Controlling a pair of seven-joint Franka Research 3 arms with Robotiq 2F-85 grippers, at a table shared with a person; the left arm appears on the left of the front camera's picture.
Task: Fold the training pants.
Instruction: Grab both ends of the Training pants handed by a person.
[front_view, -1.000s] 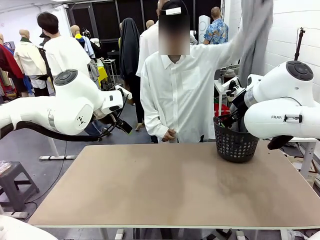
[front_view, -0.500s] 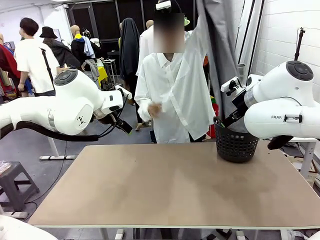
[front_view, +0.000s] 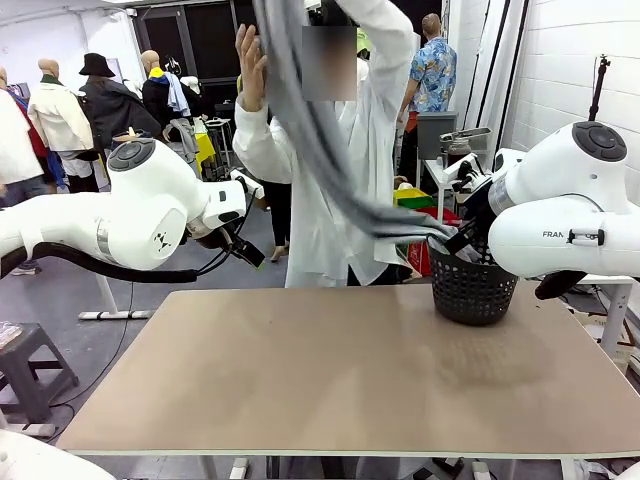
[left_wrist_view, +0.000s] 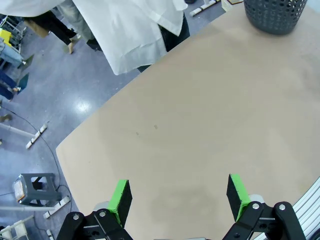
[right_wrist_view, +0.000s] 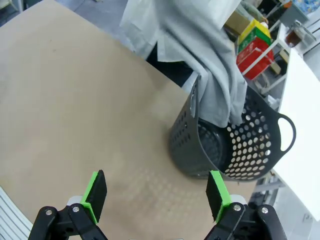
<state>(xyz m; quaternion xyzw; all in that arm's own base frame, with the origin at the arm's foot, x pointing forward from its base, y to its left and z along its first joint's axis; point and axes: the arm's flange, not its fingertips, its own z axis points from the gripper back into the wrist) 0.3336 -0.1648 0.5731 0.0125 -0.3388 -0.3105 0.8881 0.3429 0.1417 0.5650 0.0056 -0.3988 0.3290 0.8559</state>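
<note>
Training pants (front_view: 312, 130), light grey: we record them held aloft by the person's raised hand (front_view: 248, 65) beyond the far edge of the bench (front_view: 330, 370), the lower end trailing into the black mesh basket (front_view: 470, 292) at the bench's far right.
Left gripper (left_wrist_view: 178, 181): jaws wide, holding nothing, over bare bench.
Right gripper (right_wrist_view: 156, 175): jaws wide, holding nothing, near the basket.

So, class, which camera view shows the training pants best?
The front view: the training pants stretch from the person's raised hand down into the black basket, showing most of their length. The right wrist view catches their lower end draped over the basket rim. The left wrist view faces the table.
</note>
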